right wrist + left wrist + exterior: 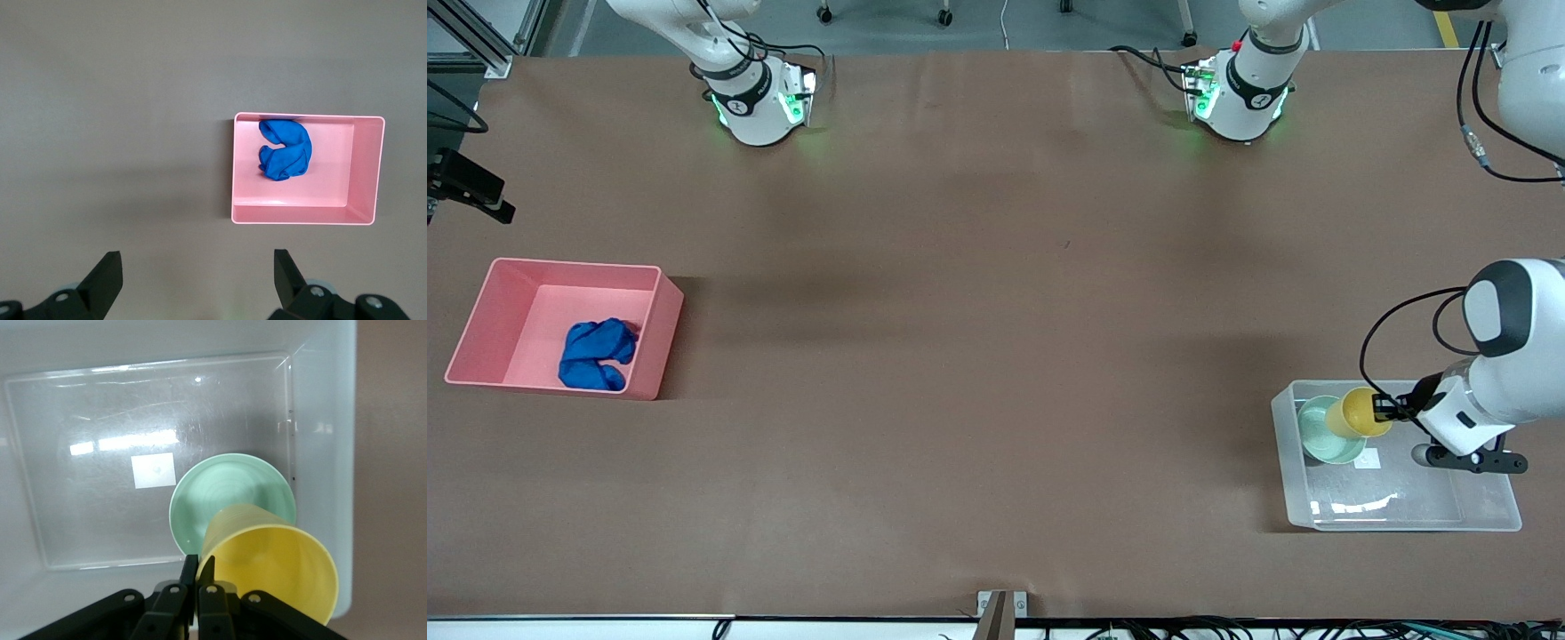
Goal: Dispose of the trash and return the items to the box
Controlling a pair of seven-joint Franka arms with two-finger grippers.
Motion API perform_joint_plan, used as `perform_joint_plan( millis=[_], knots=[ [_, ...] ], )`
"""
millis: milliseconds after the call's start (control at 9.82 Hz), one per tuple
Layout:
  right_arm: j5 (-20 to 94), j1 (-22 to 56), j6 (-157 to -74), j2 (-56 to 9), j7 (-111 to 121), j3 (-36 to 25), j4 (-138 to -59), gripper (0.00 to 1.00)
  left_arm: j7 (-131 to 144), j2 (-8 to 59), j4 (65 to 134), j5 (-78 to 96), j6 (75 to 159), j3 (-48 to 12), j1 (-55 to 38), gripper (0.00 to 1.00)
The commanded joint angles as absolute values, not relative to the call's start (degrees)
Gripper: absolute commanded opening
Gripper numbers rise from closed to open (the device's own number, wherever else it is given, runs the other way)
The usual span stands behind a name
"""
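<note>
Cup (1358, 413): one, in left end effector (1385, 408); bowl (1327, 431): one.

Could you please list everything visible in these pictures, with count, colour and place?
Cloth: one, bright blue, crumpled inside the pink bin.
Pink bin: one, pink, at the right arm's end of the table.
Clear tub: one, see-through plastic with a white label on its bottom, at the left arm's end of the table.
Bowl: one, pale mint green, inside the clear tub.
Cup: one, yellow, tilted, held above the bowl in the tub.
Table: one, brown surface.
Left gripper: one, black fingers shut on the cup's rim, over the clear tub.
Right gripper: one, open, high over the table with the pink bin in its view; this arm waits.
</note>
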State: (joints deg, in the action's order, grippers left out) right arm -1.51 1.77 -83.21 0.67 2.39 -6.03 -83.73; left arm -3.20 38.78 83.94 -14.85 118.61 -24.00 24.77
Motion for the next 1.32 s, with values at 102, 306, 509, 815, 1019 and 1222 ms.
perform_joint_plan(
  millis=[102,306,509,815,1019,1222],
  knots=[
    [-1.49,1.93,-83.50,0.88,1.85,-6.15,-84.29,1.00,-2.73,44.47,82.71,-16.09,122.43,-23.55,25.58,0.04],
    [-1.41,1.93,-83.50,0.88,1.85,-6.15,-84.29,1.00,-0.20,45.26,82.79,-15.91,123.13,-23.55,25.49,0.76],
    [-1.41,1.85,-83.50,0.79,1.85,-6.15,-84.29,1.00,0.44,43.08,82.79,-15.82,122.44,-24.25,26.36,1.00],
    [-1.41,1.85,-83.41,0.88,1.85,-6.15,-84.81,1.00,-0.26,31.16,82.97,-15.65,111.83,-27.41,26.98,1.00],
    [-1.32,1.85,-83.41,0.88,1.85,-6.15,-84.81,1.00,0.53,23.41,82.71,-15.64,106.37,-30.83,26.98,1.00],
    [-1.32,1.76,-83.23,0.88,1.85,-6.15,-84.81,1.00,1.31,17.17,82.62,-14.34,102.77,-33.47,26.90,1.00]
  ],
)
